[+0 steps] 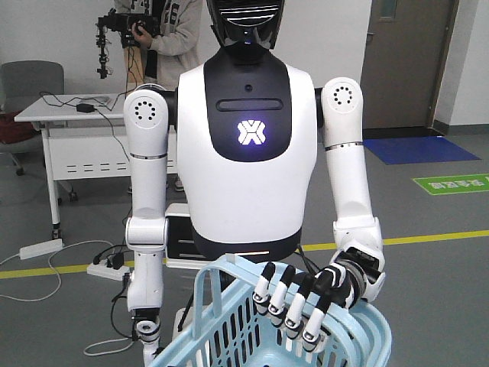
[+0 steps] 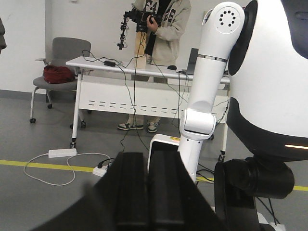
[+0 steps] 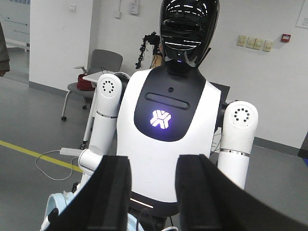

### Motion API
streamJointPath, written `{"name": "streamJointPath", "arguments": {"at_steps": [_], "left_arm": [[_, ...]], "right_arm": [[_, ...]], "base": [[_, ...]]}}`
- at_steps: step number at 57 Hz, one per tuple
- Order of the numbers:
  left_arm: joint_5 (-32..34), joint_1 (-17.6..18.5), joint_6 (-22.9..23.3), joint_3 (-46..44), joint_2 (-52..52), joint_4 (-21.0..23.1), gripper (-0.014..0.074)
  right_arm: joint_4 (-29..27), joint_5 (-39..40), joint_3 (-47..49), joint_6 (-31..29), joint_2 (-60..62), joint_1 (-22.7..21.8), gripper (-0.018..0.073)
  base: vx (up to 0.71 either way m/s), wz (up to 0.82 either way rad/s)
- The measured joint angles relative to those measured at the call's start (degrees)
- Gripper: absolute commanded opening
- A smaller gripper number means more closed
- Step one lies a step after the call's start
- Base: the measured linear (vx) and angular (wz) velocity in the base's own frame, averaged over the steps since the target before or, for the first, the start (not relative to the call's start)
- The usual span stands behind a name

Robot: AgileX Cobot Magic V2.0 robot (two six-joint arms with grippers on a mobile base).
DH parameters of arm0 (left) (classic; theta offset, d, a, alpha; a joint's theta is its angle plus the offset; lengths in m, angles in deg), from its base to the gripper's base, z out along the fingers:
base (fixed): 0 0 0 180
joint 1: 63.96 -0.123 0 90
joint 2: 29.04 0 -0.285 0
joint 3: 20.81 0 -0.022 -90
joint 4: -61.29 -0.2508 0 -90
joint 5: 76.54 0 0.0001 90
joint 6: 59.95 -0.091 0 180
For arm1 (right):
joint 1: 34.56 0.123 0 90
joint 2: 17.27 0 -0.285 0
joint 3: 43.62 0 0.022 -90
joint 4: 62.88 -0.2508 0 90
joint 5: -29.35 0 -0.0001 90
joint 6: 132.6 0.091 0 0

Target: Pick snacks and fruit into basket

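The basket (image 1: 229, 321) fills the bottom edge of your front view. It is pale blue plastic with lattice sides and a loop handle standing up at its near left. A humanoid's hand (image 1: 306, 302), with black-and-white fingers, curls over the basket's rim from the right. A sliver of the same blue shows at the lower left of your right wrist view.

Left to right behind it: a grey chair (image 1: 30, 84), a white table (image 1: 69, 115) trailing cables, a person (image 1: 179, 38) holding a camera rig, the white humanoid (image 1: 252, 153) with a glowing chest emblem facing you, a brown door (image 1: 401, 61), a blue mat (image 1: 420, 149) and a green floor sign (image 1: 451, 183).

Your left gripper (image 2: 147, 161) has its dark fingers drawn together with only a thin seam between them and nothing seen in it. Your right gripper (image 3: 153, 166) has its fingers spread apart, with the humanoid's torso showing through the gap and nothing held.
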Motion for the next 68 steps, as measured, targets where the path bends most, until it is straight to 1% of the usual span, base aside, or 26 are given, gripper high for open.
{"name": "streamJointPath", "arguments": {"at_steps": [10, 14, 18, 22, 27, 31, 35, 36, 41, 44, 49, 53, 56, 61, 68], "left_arm": [[0.0, 0.0, 0.0, 0.0, 0.0, 0.0, -0.0007], [0.0, 0.0, 0.0, 0.0, 0.0, 0.0, -0.0007], [0.0, 0.0, 0.0, 0.0, 0.0, 0.0, -0.0007], [0.0, 0.0, 0.0, 0.0, 0.0, 0.0, -0.0007], [0.0, 0.0, 0.0, 0.0, 0.0, 0.0, -0.0007], [0.0, 0.0, 0.0, 0.0, 0.0, 0.0, -0.0007], [0.0, 0.0, 0.0, 0.0, 0.0, 0.0, -0.0007], [0.0, 0.0, 0.0, 0.0, 0.0, 0.0, -0.0007], [0.0, 0.0, 0.0, 0.0, 0.0, 0.0, -0.0007], [0.0, 0.0, 0.0, 0.0, 0.0, 0.0, -0.0007], [0.0, 0.0, 0.0, 0.0, 0.0, 0.0, -0.0007], [0.0, 0.0, 0.0, 0.0, 0.0, 0.0, -0.0007], [0.0, 0.0, 0.0, 0.0, 0.0, 0.0, -0.0007], [0.0, 0.0, 0.0, 0.0, 0.0, 0.0, -0.0007], [0.0, 0.0, 0.0, 0.0, 0.0, 0.0, -0.0007]], "right_arm": [[0.2, 0.1, 0.0, -0.1, 0.1, 0.0, 0.0301], [0.2, -0.8, 0.0, -1.7, 0.6, 0.0, 0.0289], [-2.9, -3.9, 0.0, -4.2, 2.0, -1.0, 0.0260], [-8.1, -7.6, -0.5, -7.5, 3.9, -4.2, 0.0220], [-15.1, -10.2, -3.2, -15.0, 7.2, -12.0, 0.0151], [-20.7, -9.9, -6.6, -20.8, 10.2, -19.2, 0.0078], [-25.5, -7.2, -10.8, -26.3, 13.6, -25.6, -0.0010], [-26.9, -6.4, -12.3, -27.5, 14.6, -27.4, -0.0016], [-34.1, 1.9, -20.8, -31.9, 19.6, -35.3, -0.0014], [-37.4, 6.9, -25.8, -33.6, 22.5, -38.5, -0.0013], [-43.8, 14.2, -34.5, -34.3, 26.4, -43.9, -0.0013], [-47.9, 19.5, -41.8, -34.5, 29.6, -46.6, -0.0013], [-49.4, 22.6, -46.7, -34.5, 32.1, -47.6, -0.0013], [-49.3, 26.0, -53.8, -34.5, 36.9, -47.8, -0.0012], [-48.1, 28.8, -63.1, -34.5, 42.4, -47.9, -0.0012]], "base": [[0.00, 0.00], [0.00, 0.00], [0.00, 0.00], [0.00, 0.00], [0.00, 0.00], [0.00, 0.00], [0.00, 0.00], [0.00, 0.00], [0.00, 0.00], [0.00, 0.00], [0.00, 0.00], [0.00, 0.00], [0.00, 0.00], [0.00, 0.00], [0.00, 0.00]]}}
